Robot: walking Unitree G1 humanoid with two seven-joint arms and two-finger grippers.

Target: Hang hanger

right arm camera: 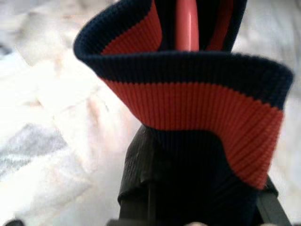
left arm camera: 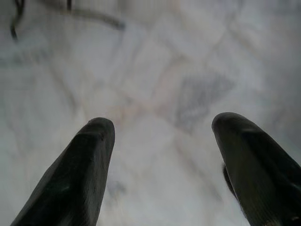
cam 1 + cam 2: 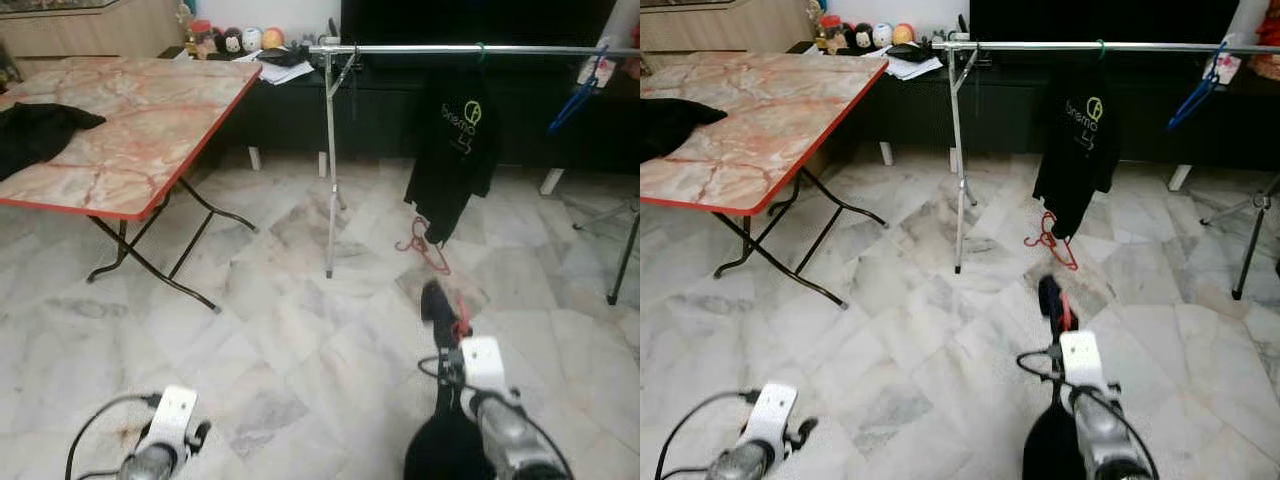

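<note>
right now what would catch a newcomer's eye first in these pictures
The right gripper, low in front, is shut on a red hanger dressed in a dark garment with a red-lined ribbed collar. Ahead stands a silver clothes rail with a black t-shirt hanging from it and a red hanger lying on the floor beneath. A marble-patterned folding table stands to the left.

The black shirt [image 3: 455,150] hanging from the metal rail [image 3: 470,49] carries the one print in sight: a yellow-green round logo above a line of small lettering on its chest. The letters are too small and blurred to read with any certainty.
</note>
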